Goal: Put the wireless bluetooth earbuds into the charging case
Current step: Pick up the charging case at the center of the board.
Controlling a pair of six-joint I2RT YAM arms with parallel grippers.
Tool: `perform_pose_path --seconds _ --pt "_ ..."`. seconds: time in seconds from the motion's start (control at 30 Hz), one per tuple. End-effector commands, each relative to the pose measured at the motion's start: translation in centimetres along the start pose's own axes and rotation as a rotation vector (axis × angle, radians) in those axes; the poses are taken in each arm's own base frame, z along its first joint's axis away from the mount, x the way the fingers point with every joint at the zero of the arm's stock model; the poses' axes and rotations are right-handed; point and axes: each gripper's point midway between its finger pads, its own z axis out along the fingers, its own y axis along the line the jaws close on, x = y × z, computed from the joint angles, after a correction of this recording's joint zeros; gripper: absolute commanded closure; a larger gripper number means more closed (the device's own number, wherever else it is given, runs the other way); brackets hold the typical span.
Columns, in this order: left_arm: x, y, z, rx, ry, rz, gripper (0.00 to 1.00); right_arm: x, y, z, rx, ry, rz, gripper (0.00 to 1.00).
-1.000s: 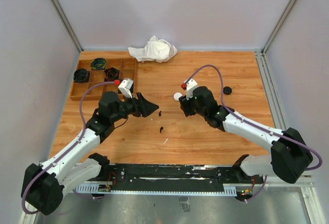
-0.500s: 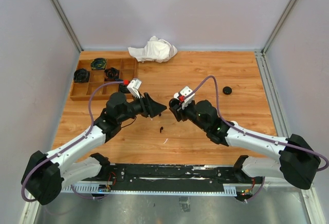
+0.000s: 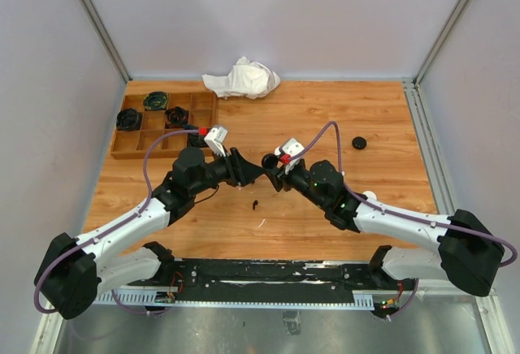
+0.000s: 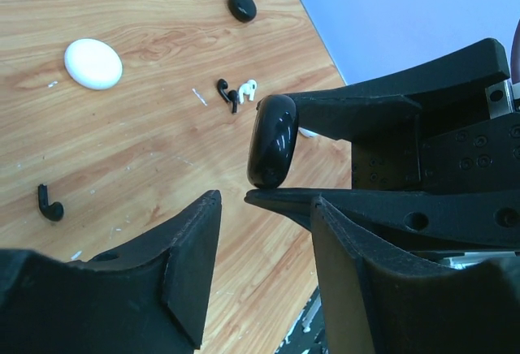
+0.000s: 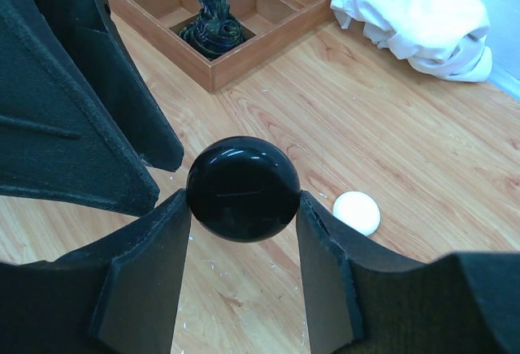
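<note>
My right gripper (image 5: 242, 200) is shut on a glossy black round charging case (image 5: 242, 188), holding it by its edges above the table. My left gripper (image 4: 264, 204) is open, its fingers just short of that case (image 4: 272, 140) with nothing between them. In the top view the two grippers meet mid-table, left (image 3: 253, 174) and right (image 3: 270, 163). A black earbud (image 4: 227, 92) and a white earbud (image 4: 248, 88) lie together on the wood. Another black earbud (image 4: 50, 204) lies apart, and one shows in the top view (image 3: 255, 205).
A closed white case (image 4: 93, 63) and a second black case (image 4: 242, 5) lie on the wood. A thin white sliver (image 3: 262, 222) lies near the front. A wooden compartment tray (image 3: 162, 118) sits far left, and a crumpled white cloth (image 3: 242, 78) at the back.
Both arms have swung inward until the grippers meet. The right gripper carried the black case leftward. The left jaws have narrowed.
</note>
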Motion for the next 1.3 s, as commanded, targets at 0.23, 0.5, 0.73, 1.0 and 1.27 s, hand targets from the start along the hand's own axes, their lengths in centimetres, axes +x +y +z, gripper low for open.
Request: perform_pose_path --seconds 0.23,0.5,0.73,1.0,1.27 --pt "-2.8 -1.8 0.5 0.032 -0.092 0.053 0.48 -0.9 3.1 0.5 -0.119 -0.052 -0.031 0.55" --pt "-3.5 -2.5 -0.2 0.053 -0.129 0.065 0.49 -0.5 3.3 0.5 -0.125 -0.051 -0.029 0.55" --pt "-4.2 -2.1 -1.4 0.018 -0.189 0.071 0.49 -0.5 2.9 0.4 -0.102 -0.058 -0.018 0.55" --pt "-3.1 -2.1 -0.2 0.032 -0.107 0.08 0.48 -1.2 3.0 0.4 -0.108 -0.081 -0.013 0.55" --pt "-2.6 -1.8 0.2 0.028 -0.081 0.086 0.57 -1.1 3.1 0.5 -0.111 -0.084 -0.017 0.53"
